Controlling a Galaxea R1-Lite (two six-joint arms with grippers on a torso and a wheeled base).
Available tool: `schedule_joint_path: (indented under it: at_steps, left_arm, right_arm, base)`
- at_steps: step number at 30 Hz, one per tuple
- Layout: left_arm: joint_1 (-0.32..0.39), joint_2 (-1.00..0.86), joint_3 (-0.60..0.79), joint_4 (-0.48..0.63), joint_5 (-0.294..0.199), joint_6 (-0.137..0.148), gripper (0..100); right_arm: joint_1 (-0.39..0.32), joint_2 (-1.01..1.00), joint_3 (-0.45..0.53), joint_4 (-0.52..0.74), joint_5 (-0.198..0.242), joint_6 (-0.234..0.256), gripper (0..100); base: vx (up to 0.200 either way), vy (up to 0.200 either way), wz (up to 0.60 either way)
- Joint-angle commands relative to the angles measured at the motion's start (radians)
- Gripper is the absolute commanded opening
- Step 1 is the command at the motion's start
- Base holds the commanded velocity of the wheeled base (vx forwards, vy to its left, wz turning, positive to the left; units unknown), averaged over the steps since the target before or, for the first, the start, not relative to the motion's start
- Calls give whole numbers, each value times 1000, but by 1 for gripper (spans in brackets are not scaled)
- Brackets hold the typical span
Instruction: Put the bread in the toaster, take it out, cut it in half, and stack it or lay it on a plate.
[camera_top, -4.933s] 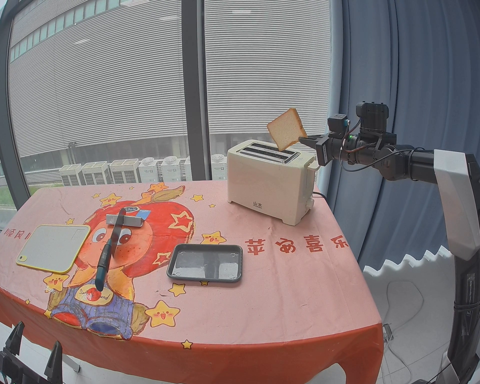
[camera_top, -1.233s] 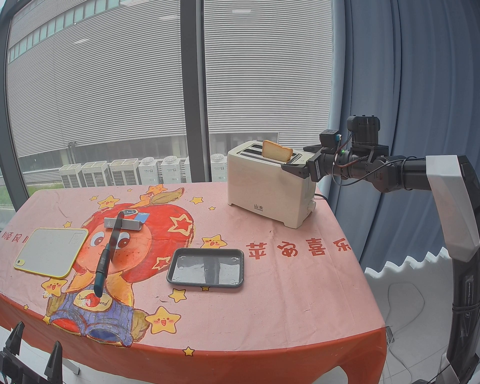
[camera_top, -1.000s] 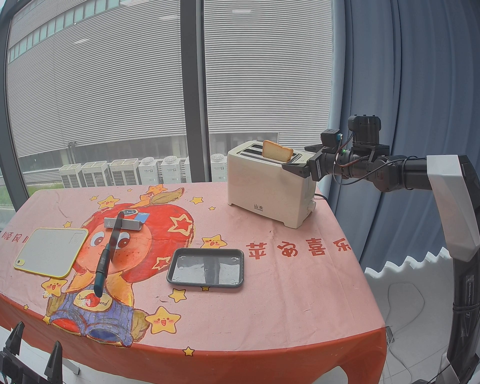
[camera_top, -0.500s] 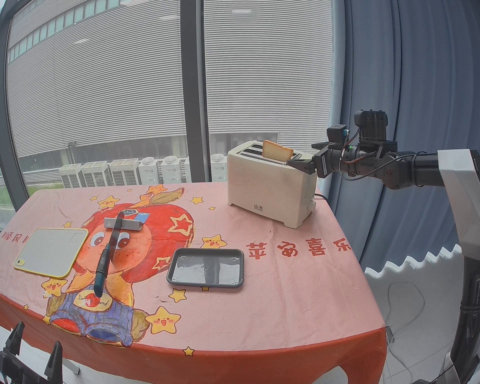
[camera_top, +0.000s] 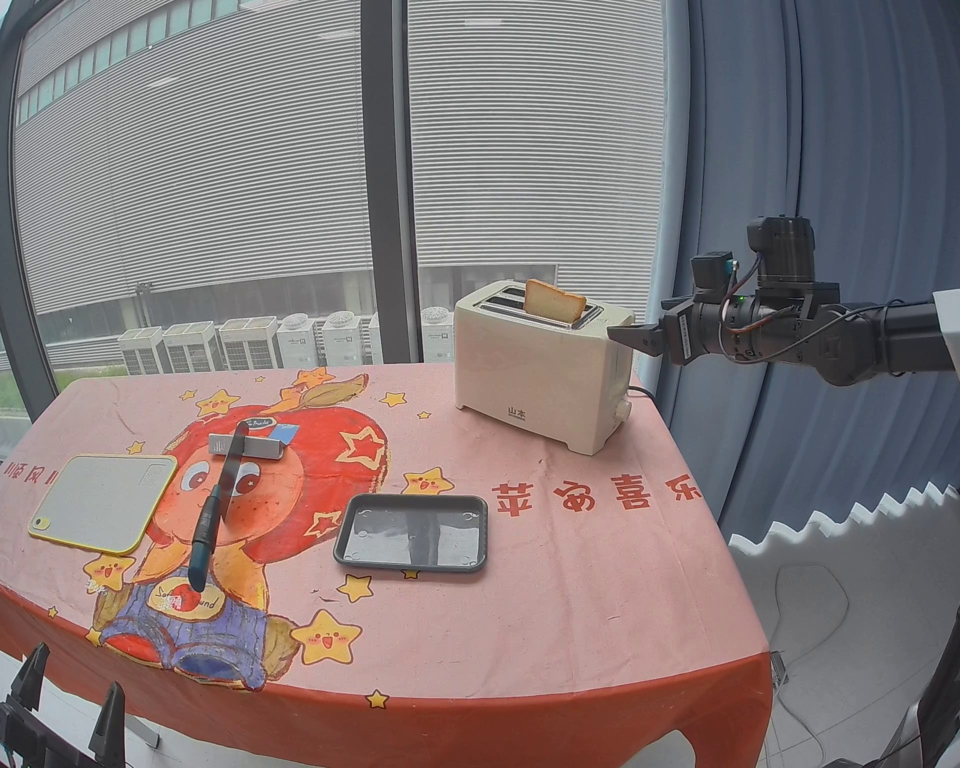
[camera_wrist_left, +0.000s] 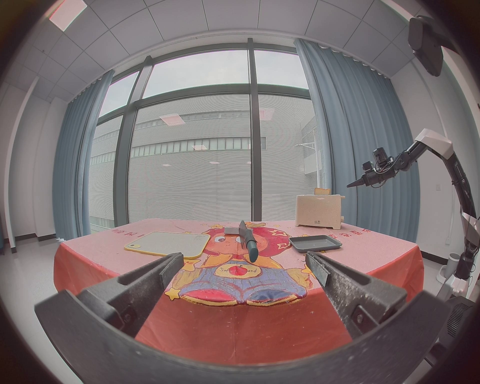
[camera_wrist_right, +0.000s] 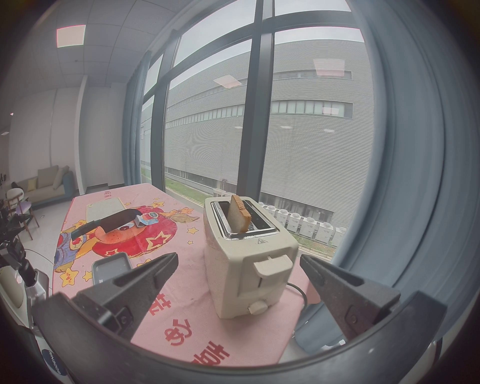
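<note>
The right arm extends level from 3 o'clock toward 9 o'clock; right gripper spread wide, empty; left gripper low at 7 o'clock, jaws apart.

- Right arm: rounded black links, with a white angular shell.
- Boxy black camera tops the wrist, and thin black and reddish cables loop beside it.
- Right gripper: dark, scuffed wedge fingers, each with a screw.
- Left gripper: matching dark wedges.
</note>
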Motion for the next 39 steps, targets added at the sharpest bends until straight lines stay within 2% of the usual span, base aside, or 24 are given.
schedule_joint_path:
  at_steps: [1,5,12,13,15,21,25,29,39]
  left_arm:
    - [0,-15,18,0,0,0,100]
    - [0,-13,18,0,0,0,100]
    - [0,-13,18,0,0,0,100]
    - [0,-13,18,2,0,0,100]
    - [0,-13,18,0,0,0,100]
    - [0,-13,18,0,0,0,100]
    - [0,-13,18,0,0,0,100]
    - [0,-13,18,0,0,0,100]
    - [0,-13,18,0,0,1,100]
  right_arm:
    - [-24,-48,30,-2,0,0,100]
    - [-35,-45,49,-31,0,0,100]
    - [-43,15,47,-180,-11,24,100]
    - [-43,23,46,-192,-14,32,0]
    - [-43,40,35,-198,-14,49,0]
    - [-50,99,-2,-204,-9,52,0]
    - [-55,182,-76,-269,-3,60,0]
    - [-53,228,-151,-260,-1,61,0]
    - [-53,322,-223,-287,-1,61,0]
  base:
    - [0,0,0]
    - [0,0,0]
    - [0,0,0]
    - [0,0,0]
    - [0,0,0]
    - [0,0,0]
    - [0,0,0]
    - [0,0,0]
    - [0,0,0]
